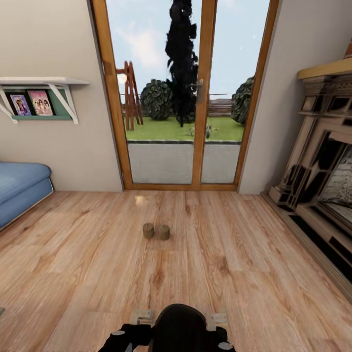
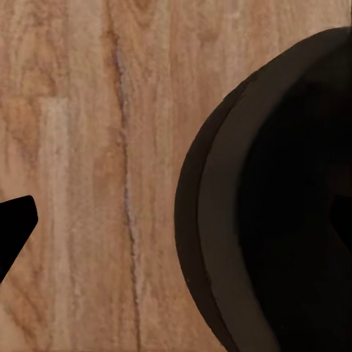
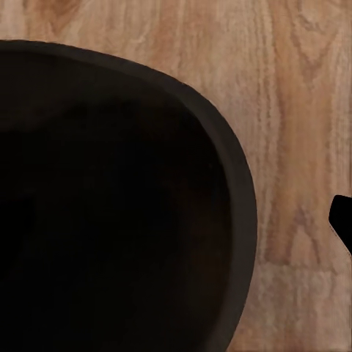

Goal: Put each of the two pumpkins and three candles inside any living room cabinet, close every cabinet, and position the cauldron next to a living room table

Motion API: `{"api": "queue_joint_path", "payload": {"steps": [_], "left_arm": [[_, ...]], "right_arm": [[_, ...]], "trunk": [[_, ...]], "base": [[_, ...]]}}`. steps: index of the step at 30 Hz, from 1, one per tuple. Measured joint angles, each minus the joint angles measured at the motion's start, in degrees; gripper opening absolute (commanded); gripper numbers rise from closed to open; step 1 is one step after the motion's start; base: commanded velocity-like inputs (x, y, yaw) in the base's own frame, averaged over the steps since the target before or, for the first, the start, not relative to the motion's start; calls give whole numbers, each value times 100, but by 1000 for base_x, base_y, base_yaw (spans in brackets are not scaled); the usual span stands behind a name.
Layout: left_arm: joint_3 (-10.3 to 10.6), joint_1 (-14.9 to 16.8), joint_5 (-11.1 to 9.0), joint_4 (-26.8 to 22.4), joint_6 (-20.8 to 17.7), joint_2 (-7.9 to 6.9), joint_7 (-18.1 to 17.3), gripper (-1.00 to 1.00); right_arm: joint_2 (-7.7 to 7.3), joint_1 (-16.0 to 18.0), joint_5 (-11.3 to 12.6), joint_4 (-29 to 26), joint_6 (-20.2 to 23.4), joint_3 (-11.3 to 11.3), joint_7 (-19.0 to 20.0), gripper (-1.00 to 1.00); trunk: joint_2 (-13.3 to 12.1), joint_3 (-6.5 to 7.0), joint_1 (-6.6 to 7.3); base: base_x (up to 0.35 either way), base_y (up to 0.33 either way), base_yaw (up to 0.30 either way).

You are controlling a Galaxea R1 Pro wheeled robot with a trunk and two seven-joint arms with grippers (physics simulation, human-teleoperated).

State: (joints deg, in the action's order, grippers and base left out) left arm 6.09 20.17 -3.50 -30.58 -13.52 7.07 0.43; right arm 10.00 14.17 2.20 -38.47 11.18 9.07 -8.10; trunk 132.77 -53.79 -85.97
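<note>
Candles are sitting on the light wood plank floor (image 1: 234, 274) of the living room: two short brown candles (image 1: 156, 231), standing upright just beside each other, almost touching. They are resting well ahead of the robot's dark rounded body (image 1: 178, 327), which is showing at the near edge of the head view, and so well ahead of both arms. Beyond the pair, a wood-framed glass door (image 1: 195, 93) is looking out on a lawn, shrubs and a dark tree. A blue sofa (image 1: 22, 188) is sitting far off on the left arm's side, under a wall shelf (image 1: 41, 83) holding picture books. An ornate fireplace (image 1: 322, 186) is lining the wall on the right arm's side.

Both wrist views are looking down at the plank floor past a large black curved shape, probably part of the robot's own body. A small black tip is poking in at the edge of each view; whether either gripper is spread or pressed together I cannot tell.
</note>
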Motion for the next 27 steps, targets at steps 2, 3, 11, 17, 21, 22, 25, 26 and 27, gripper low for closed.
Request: {"api": "queue_joint_path", "payload": {"steps": [2,3,11,17,21,22,25,26,27], "left_arm": [[10,23,-6,-531,-666,-7,6,100],[15,33,-8,-828,-1101,-11,13,100],[11,62,29,-1272,-1634,-4,20,100],[26,64,28,-1276,-1648,0,20,100],[27,64,17,-1276,-1646,5,20,100],[31,64,15,-1275,-1645,5,20,100],[34,63,15,-1278,-1636,0,20,100],[35,64,14,-1280,-1635,2,20,100],[35,64,14,-1278,-1634,4,20,100]], "right_arm": [[0,254,37,-68,487,-10,-3,100],[-3,422,112,-92,774,-13,-5,100],[-11,834,478,-19,1163,-14,-23,100],[-14,851,490,26,1155,-13,-30,100],[-19,851,502,35,1102,-18,-30,100],[-19,853,505,36,1092,-22,-28,100],[-20,852,504,41,1066,-29,-26,100],[-20,851,500,40,1062,-30,-24,100],[-20,852,498,37,1060,-30,-23,100]], "trunk": [[80,-36,-44],[120,-54,-66],[441,-198,-242],[682,-306,-374],[842,-378,-462],[882,-396,-484],[1003,-450,-549],[1043,-468,-571],[1045,-490,-575]], "base": [[0,0,0],[0,0,0],[0,0,0],[0,0,0],[0,0,0],[0,0,0],[0,0,0],[0,0,0],[0,0,0]]}}
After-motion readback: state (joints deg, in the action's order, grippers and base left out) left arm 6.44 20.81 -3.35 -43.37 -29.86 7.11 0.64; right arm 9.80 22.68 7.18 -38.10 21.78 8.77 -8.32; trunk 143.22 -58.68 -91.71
